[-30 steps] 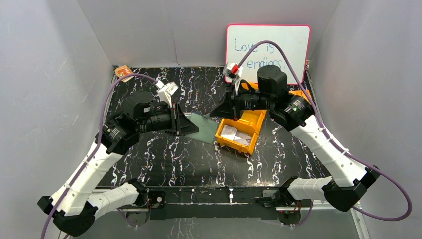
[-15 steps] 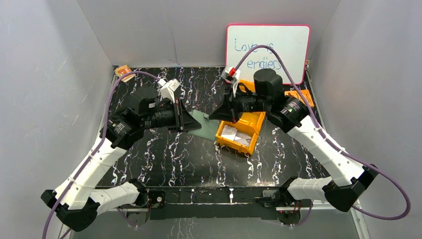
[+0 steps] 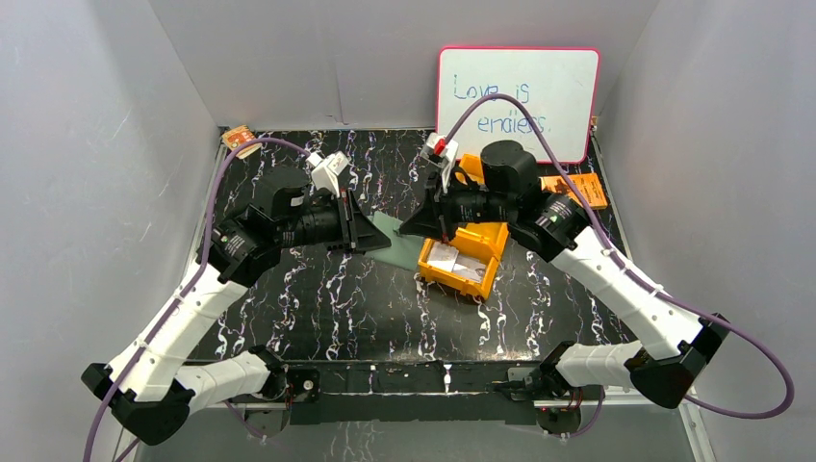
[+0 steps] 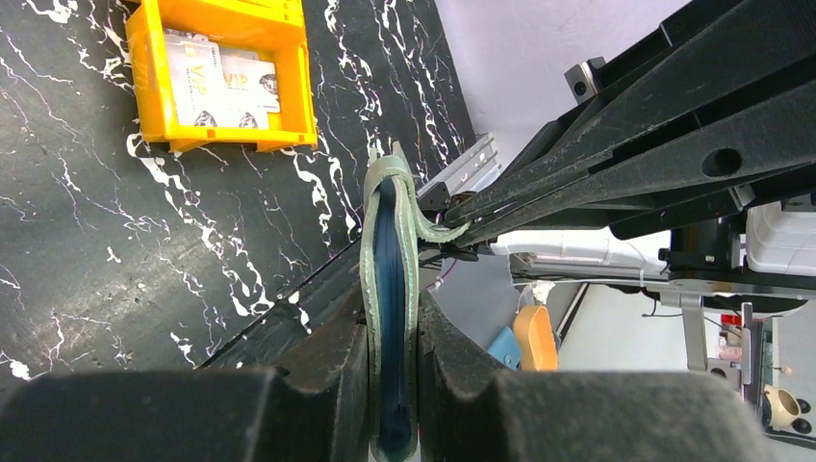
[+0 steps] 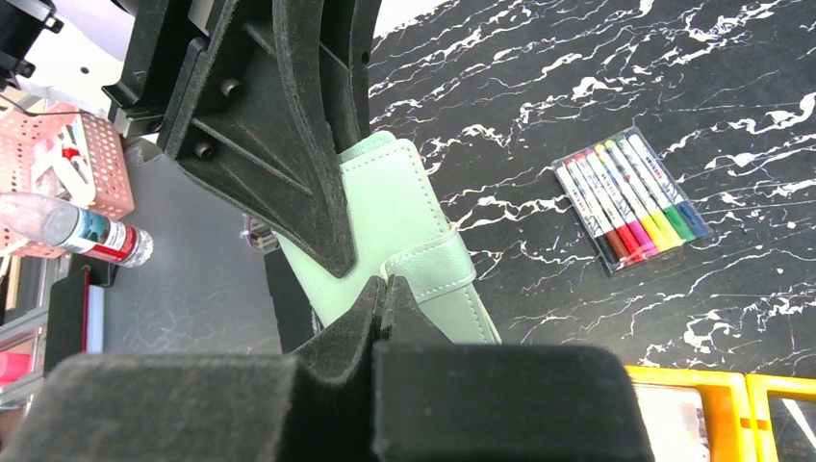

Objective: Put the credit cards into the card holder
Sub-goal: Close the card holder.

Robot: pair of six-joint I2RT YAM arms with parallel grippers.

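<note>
Black marbled counter (image 3: 318,298): one card holder (image 4: 390,250) is clamped edge-on between the left fingers (image 4: 322,385), while the right fingers (image 5: 332,351) are pinched shut on its tab. At least two credit cards (image 4: 207,87) lie in one orange bin (image 4: 293,91) nearby.

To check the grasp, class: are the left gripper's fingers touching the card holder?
Touching. Left wrist view: the left gripper clamps the card holder between both fingers.

The left gripper (image 3: 383,241) and right gripper (image 3: 408,227) meet tip to tip on the soft grey-green folding wallet (image 3: 396,252) mid-table, barring passage there. The orange plastic bin (image 3: 494,243) blocks just right. Black marbled tabletop (image 3: 337,308) nearer lies open.
</note>
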